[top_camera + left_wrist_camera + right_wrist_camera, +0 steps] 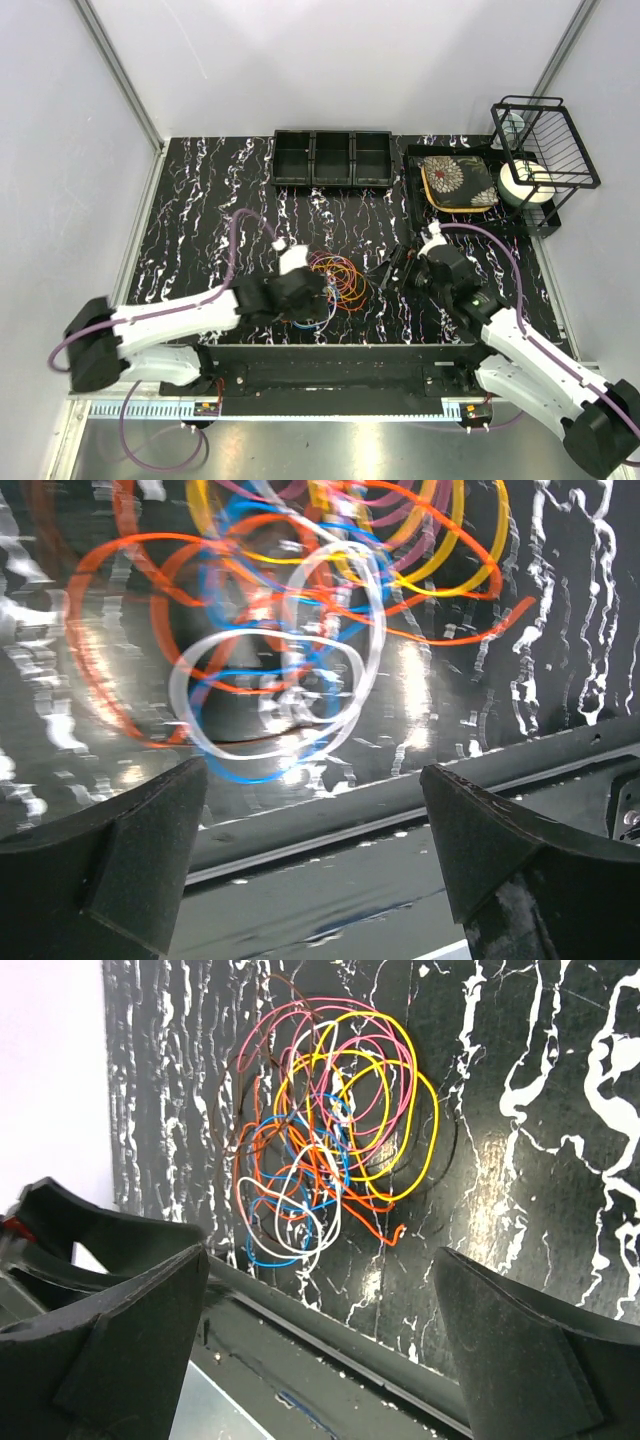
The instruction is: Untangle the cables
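progress: nothing separated — thin wire cables in orange, yellow, pink, blue and white loops are knotted in one heap | left gripper: spread wide, empty, heap just ahead | right gripper: spread wide, empty, heap farther ahead | remaining: every loop

You have the cables lying in one flat, tangled heap on the black marbled tabletop, close to its front edge and about midway across. The thin wire loops overlap and thread through one another. Yellow loops and pink loops fill the side farther from the edge. Orange-red loops, blue loops and a white loop crowd the nearer side. One orange strand ends in a small free hook at the heap's rim.
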Available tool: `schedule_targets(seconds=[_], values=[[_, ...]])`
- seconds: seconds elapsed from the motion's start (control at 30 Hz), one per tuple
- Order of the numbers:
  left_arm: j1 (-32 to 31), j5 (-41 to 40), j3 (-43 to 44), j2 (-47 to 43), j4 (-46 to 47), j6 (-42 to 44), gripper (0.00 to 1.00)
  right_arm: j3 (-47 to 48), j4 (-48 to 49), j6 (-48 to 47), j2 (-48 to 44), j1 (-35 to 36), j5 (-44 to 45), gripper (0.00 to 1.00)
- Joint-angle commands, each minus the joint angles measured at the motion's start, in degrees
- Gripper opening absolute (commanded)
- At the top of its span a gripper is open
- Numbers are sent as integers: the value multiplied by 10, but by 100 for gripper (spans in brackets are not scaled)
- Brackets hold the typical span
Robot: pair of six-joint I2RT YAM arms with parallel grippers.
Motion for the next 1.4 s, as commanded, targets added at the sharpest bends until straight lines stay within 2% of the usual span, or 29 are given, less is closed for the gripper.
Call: schedule_targets(seconds=[0.0, 0.17, 0.4, 0.6, 0.83, 0.87, 0.93, 1.27, 1.37], values=[[-39, -70, 99, 94, -25, -44, 89, -23, -2, 30, -40, 3, 4, 100], [-55, -76, 129, 147, -39, -71, 81, -37, -4, 44, -52, 2, 0, 100], [-55, -104, 111, 162, -56, -110, 75, -37, -10, 38, -38, 2, 0, 100], [-54, -103, 95, 191, -32, -114, 67, -34, -9, 30, -13, 2, 0, 100], [-21, -87, 74, 206, 11, -88, 51, -35, -5, 23, -10, 3, -4, 100], [-21, -90, 76, 206, 19, -83, 42, -36, -6, 23, -12, 3, -3, 100], [-21, -93, 79, 206, 18, -76, 37, -39, -5, 24, -12, 2, -2, 100], [-17, -72, 94, 243, 2, -100, 37, -38, -5, 26, -15, 2, -8, 100], [-17, -71, 93, 249, 4, -102, 24, -42, -4, 29, -19, 3, -8, 100]])
